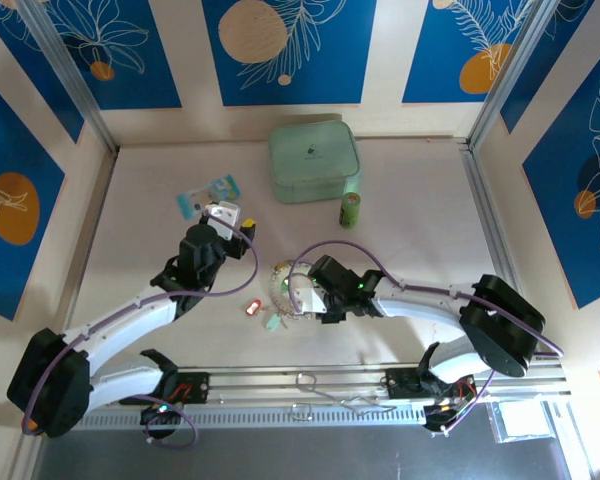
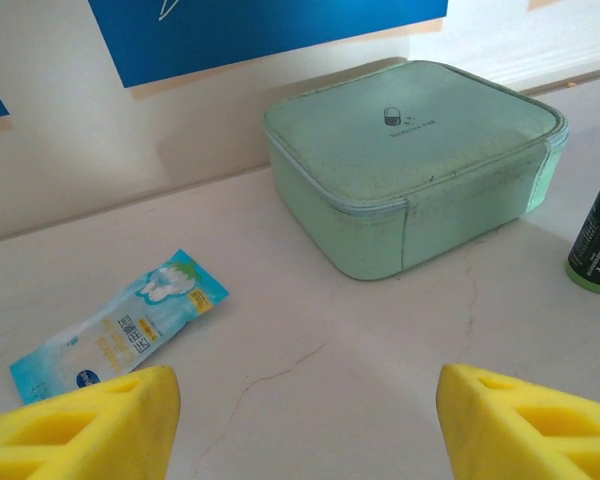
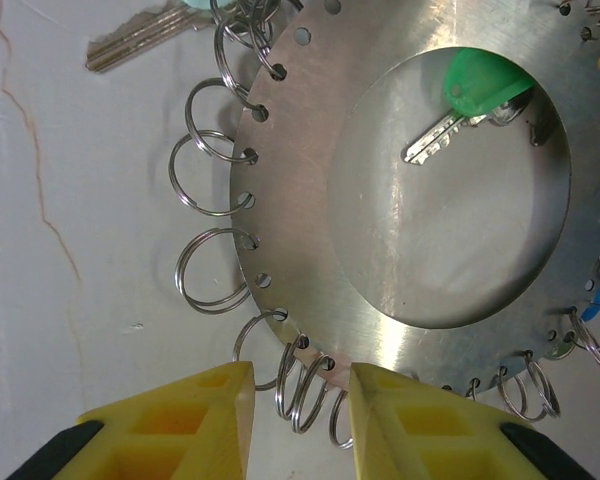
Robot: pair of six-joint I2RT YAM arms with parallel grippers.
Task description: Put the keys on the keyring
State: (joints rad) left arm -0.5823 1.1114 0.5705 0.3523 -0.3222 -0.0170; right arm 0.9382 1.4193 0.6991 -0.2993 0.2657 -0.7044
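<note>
Keyring (image 3: 290, 200) lies flat on the counter (image 3: 80, 250), green key (image 3: 480, 80) inside its hole; right end effector (image 3: 300, 388) straddles the rim rings (image 3: 305, 395), grip impossible to tell; left end effector (image 2: 307, 400) is spread, empty.

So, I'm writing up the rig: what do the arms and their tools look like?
The left arm and right arm are white shells with black joints, each trailing a purple cable; a green light glows near the right wrist. The left tool and right tool have yellow fingers with hollow cut-outs, black at the base on the right.
</note>
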